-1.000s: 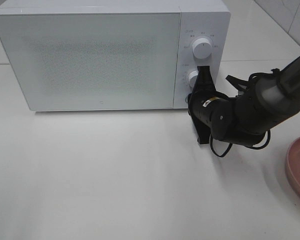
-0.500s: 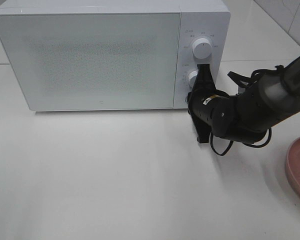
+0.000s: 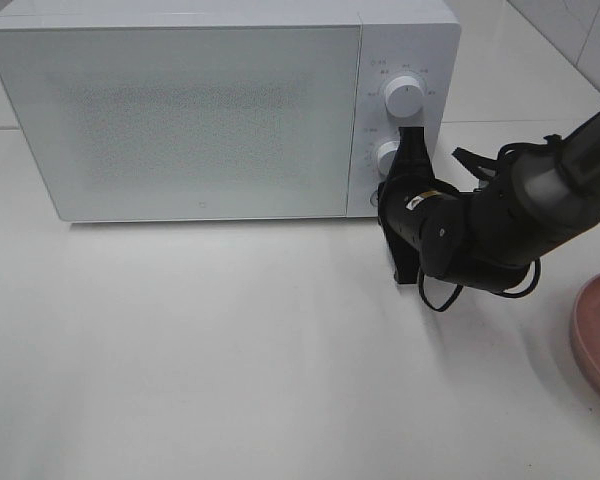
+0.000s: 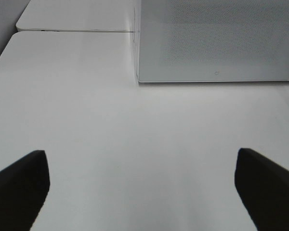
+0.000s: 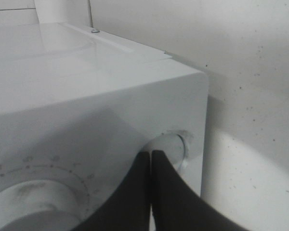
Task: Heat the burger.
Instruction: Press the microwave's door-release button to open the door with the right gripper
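Because the right hand [image 3: 410, 146], pressed together, is only laid against the lower knob [image 3: 385, 156], the knob may be slipped off and heating never started; the left hand [image 4: 140, 158] is held spread above the counter [image 3: 230, 350]; the burger is not seen, presumably behind the shut microwave door [image 3: 180, 120].

A white microwave [image 3: 180, 110] is set on the white table [image 3: 230, 360], toward 11 o'clock in the high view, with its door [image 3: 190, 120] shut. At 3 o'clock of the door, two white knobs are carried on a panel [image 3: 425, 60]. The upper knob [image 3: 405, 97] sits at 12 o'clock of the lower knob [image 3: 384, 153], which is partly hidden. A pink plate [image 3: 598, 335] is cut off by the frame edge at 4 o'clock. Wall tiles [image 3: 580, 30] are seen at 1 o'clock.
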Controlling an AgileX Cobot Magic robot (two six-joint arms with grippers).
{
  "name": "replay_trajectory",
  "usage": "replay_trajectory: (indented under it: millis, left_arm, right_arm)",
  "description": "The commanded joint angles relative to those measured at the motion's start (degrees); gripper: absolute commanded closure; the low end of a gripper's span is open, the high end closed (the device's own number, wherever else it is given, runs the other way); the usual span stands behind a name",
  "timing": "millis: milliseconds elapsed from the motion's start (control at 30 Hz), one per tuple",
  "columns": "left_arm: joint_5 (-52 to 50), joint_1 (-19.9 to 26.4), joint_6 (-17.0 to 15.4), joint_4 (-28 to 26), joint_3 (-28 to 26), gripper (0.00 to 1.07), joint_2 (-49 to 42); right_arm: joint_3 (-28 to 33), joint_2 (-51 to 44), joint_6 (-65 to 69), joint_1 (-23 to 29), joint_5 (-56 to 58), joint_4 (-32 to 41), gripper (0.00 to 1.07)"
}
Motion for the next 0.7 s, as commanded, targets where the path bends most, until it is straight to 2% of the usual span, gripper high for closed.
replay_trajectory:
  millis: [33,367,700]
  left_arm:
    - [-0.1,-0.3,-0.2,-0.1,-0.1,0.07,-1.0]
    - [-0.1,-0.3,-0.2,0.0,-0.1,0.07,-1.0]
    - [-0.1,-0.3,-0.2,0.1,-0.1,0.07,-1.0]
  right_arm:
    - [-3.3,-0.5,-0.5,-0.6,-9.6,-0.8,1.07]
    - [-9.8,3.3,-4.8,-0.6,-18.5,0.7,1.07]
    - [-11.1,3.4,-7.3,-0.6,-19.4,1.4,1.07]
